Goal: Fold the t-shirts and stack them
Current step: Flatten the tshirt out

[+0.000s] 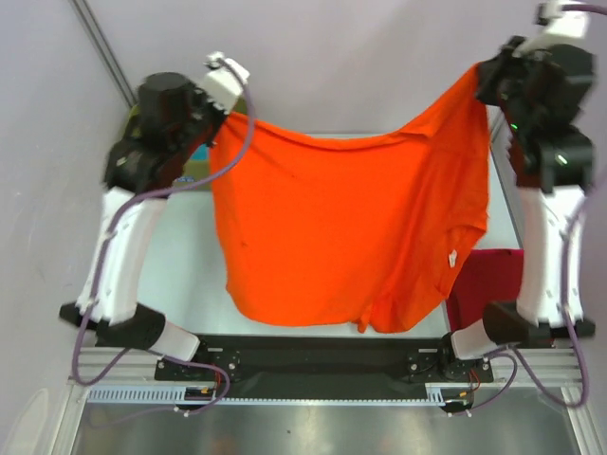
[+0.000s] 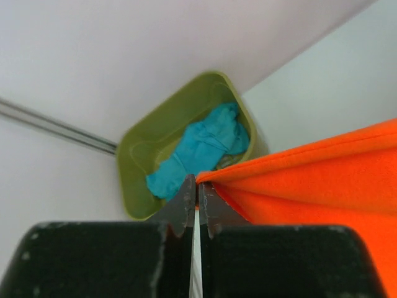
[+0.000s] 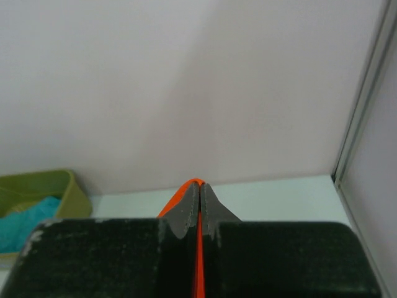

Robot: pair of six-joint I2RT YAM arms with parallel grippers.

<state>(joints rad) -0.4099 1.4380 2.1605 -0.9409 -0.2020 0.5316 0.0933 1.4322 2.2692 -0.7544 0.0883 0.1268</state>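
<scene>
The bright orange t-shirt (image 1: 341, 227) hangs spread in the air between both raised arms, its small white neck label at the lower right. My left gripper (image 1: 220, 121) is shut on its left upper corner (image 2: 248, 180). My right gripper (image 1: 482, 78) is shut on its right upper corner (image 3: 186, 189). The dark red t-shirt (image 1: 486, 284) lies on the table at the right, partly behind the orange one. The teal t-shirt (image 2: 198, 149) lies crumpled in the olive-green bin (image 2: 139, 158).
The olive-green bin stands at the table's far left corner by the wall and also shows in the right wrist view (image 3: 62, 189). The white table (image 1: 185, 265) shows to the left under the shirt. A wall closes the far side.
</scene>
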